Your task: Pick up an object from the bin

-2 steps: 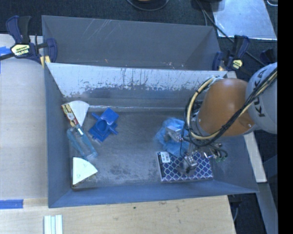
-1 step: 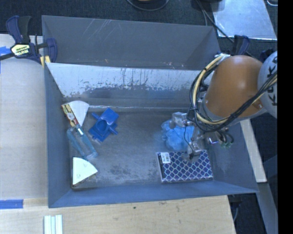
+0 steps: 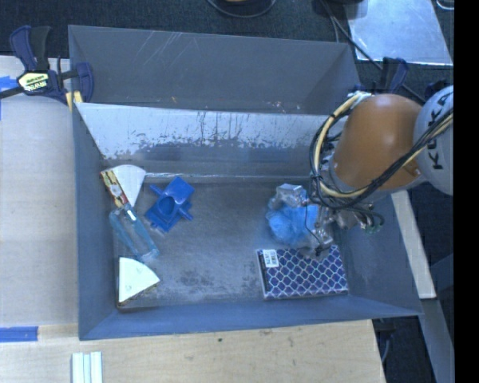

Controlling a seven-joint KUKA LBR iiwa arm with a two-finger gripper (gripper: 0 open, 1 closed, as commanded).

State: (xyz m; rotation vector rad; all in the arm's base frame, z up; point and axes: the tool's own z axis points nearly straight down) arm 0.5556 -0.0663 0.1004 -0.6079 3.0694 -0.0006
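The gripper (image 3: pixel 318 234) is hovering low at four o'clock in the bin (image 3: pixel 207 146), just beside a crumpled blue bag (image 3: pixel 284 223) and at twelve o'clock of a blue patterned packet (image 3: pixel 302 274). Whether the claw is open or closed cannot be told. Apparently nothing is being lifted yet, so the grasp and raise are waiting to be done.

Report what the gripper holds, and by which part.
Cannot be told: the gripper is down beside the crumpled blue thing, near the patterned blue packet; any hold is hidden.

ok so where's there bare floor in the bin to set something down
The middle of the bin floor is bare, between the blue plastic piece and the patterned blue box. The right is crowded: the end effector sits by a crumpled blue thing.
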